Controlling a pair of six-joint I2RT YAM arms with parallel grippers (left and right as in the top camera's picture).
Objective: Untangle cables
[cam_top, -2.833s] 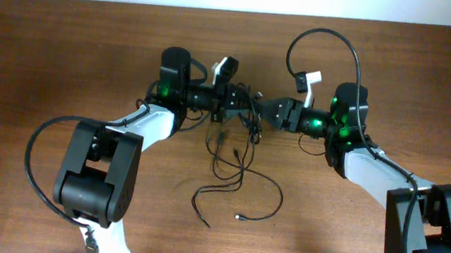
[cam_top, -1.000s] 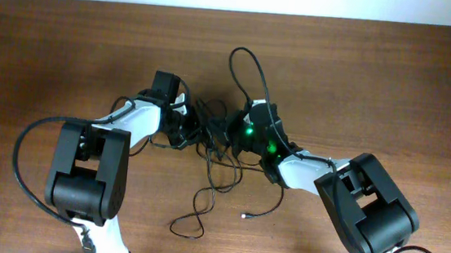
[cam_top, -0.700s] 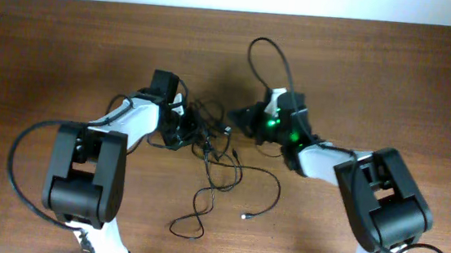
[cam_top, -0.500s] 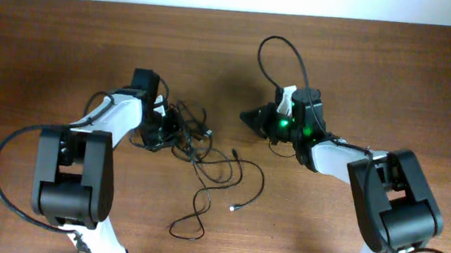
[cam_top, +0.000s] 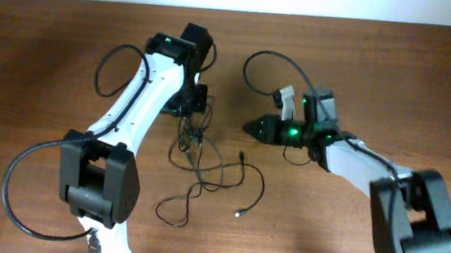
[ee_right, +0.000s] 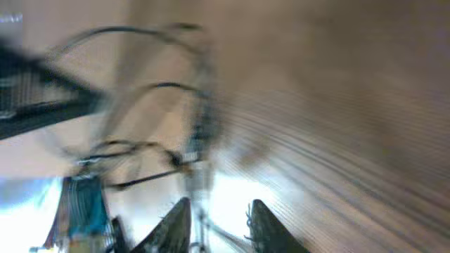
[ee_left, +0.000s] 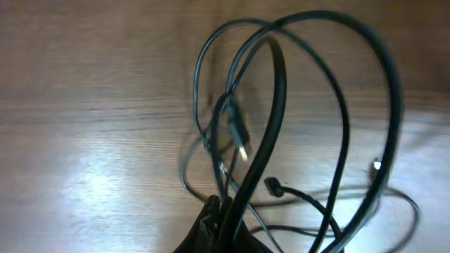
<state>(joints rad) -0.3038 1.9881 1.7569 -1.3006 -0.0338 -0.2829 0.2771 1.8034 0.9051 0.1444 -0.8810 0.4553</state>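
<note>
All cables now off right fingers

**Cords: top bunched, rest spread**

We see thin black flexible cords w/ small plug ends. Upper part is bunched tight. Lower strands trail in loose overlapping loops across mid wooden table, w/ two ends free nr front.

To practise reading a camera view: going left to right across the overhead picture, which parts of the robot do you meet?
In order: left arm's base → left gripper → right gripper → right arm's base. The cables spread across both grippers' positions, so they are left out.
</note>
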